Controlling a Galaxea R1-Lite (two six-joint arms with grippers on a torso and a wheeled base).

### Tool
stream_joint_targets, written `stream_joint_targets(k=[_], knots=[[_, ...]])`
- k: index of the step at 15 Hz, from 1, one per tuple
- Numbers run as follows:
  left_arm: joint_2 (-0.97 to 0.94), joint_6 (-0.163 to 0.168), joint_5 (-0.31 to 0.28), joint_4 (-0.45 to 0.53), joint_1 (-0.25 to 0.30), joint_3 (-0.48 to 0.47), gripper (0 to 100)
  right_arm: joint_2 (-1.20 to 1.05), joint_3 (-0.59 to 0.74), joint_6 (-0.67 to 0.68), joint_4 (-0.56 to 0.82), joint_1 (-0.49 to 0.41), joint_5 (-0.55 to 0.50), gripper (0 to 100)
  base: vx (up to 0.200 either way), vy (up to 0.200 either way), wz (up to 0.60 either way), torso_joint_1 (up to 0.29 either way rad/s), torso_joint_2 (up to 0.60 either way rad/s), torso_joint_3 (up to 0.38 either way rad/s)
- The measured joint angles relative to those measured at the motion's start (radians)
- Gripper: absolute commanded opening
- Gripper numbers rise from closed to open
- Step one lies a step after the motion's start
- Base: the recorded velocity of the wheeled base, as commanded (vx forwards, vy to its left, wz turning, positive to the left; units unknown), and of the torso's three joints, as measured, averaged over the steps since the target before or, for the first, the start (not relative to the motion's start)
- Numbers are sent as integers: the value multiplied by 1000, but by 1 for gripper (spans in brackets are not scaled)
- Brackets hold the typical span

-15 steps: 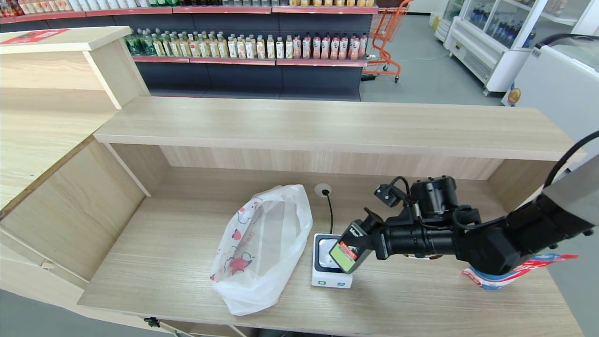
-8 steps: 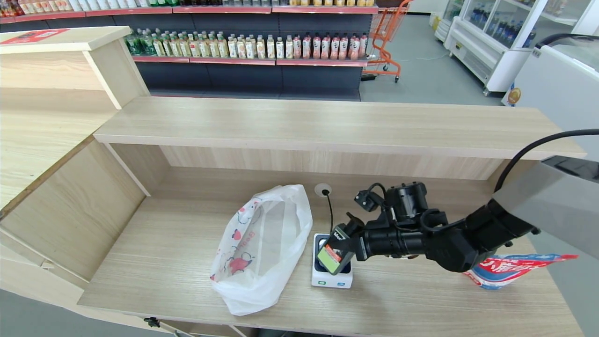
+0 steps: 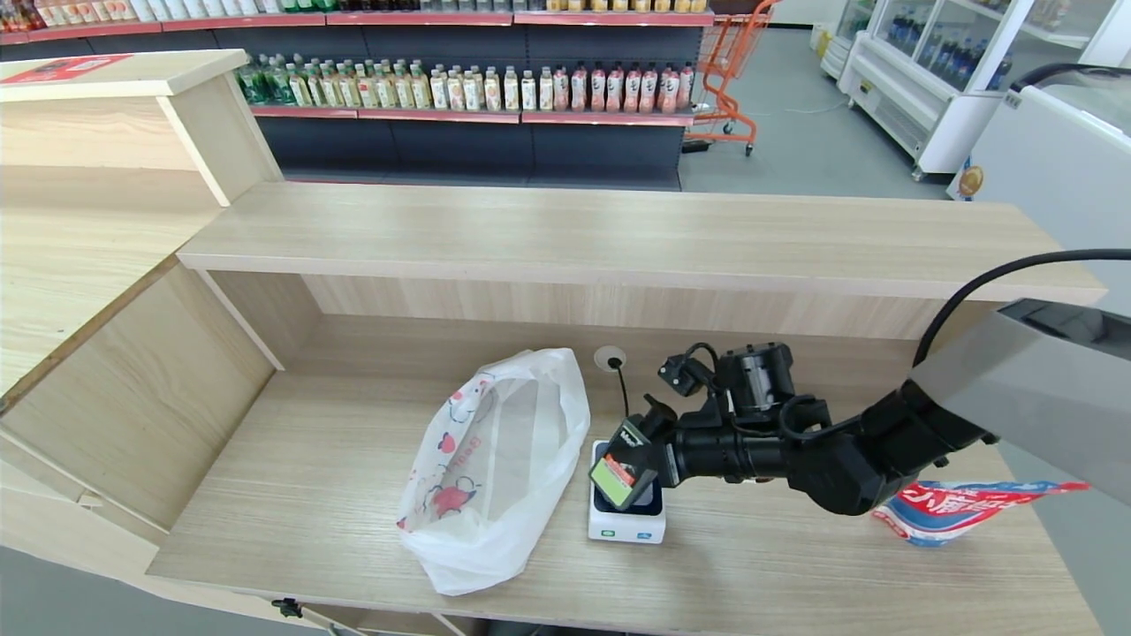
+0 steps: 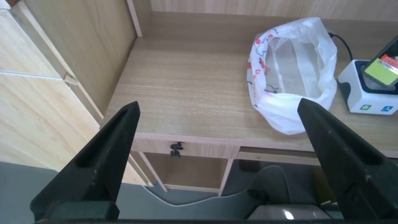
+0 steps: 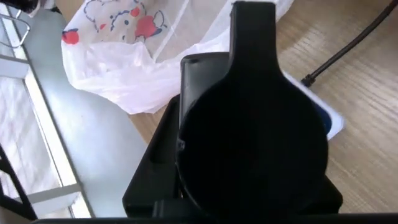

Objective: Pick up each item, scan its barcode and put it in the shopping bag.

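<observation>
Shop shelves of bottles fill the top of the head view; lower centre, the wooden bench [image 3: 309,495] carries a slack white shopping bag [image 3: 495,459], bench grain showing through its film. Just right of it, the right gripper [image 3: 641,450] has its fingers clamped on a small green-and-red pack [image 3: 618,466] tilted over the scanner [image 3: 626,523]. A red-and-blue snack packet [image 3: 963,508] lies lower right. The left wrist view shows the left gripper [image 4: 217,118] off the bench's front edge, fingers [image 4: 106,155] spread wide.

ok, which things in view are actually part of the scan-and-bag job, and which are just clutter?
Job:
- small green-and-red box, gripped by the right end effector above the scanner
- shopping bag, lying open beside the scanner
- red-and-blue packet on the counter, probably the next item

Lying about:
- bottle shelves
- orange cart
- freezers
</observation>
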Motion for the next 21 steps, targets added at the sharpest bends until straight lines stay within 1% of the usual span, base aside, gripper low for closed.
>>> stream_joint_targets(k=[2,4,7,8,11,14,17,21], knots=[[0,0,0,0,0,0,100,-52,7,0,-13,-24,-18,0,0,0,0,0,0,0],[0,0,0,0,0,0,100,-139,26,-19,-12,-71,-56,0,0,0,0,0,0,0],[0,0,0,0,1,0,100,-336,102,-92,-17,-145,-81,0,0,0,0,0,0,0],[0,0,0,0,1,0,100,-413,153,-126,-21,-162,-84,0,0,0,0,0,0,0],[0,0,0,0,0,0,100,-600,384,-177,-26,-186,-89,0,0,0,0,0,0,0],[0,0,0,0,0,0,100,-697,537,-146,-98,-202,-92,0,0,0,0,0,0,0],[0,3,0,0,0,0,100,-755,595,-135,-112,-220,-96,0,0,0,0,0,0,0],[0,-2,0,0,0,0,100,-785,598,-134,-110,-231,-94,0,0,200,0,-5,-1,0]])
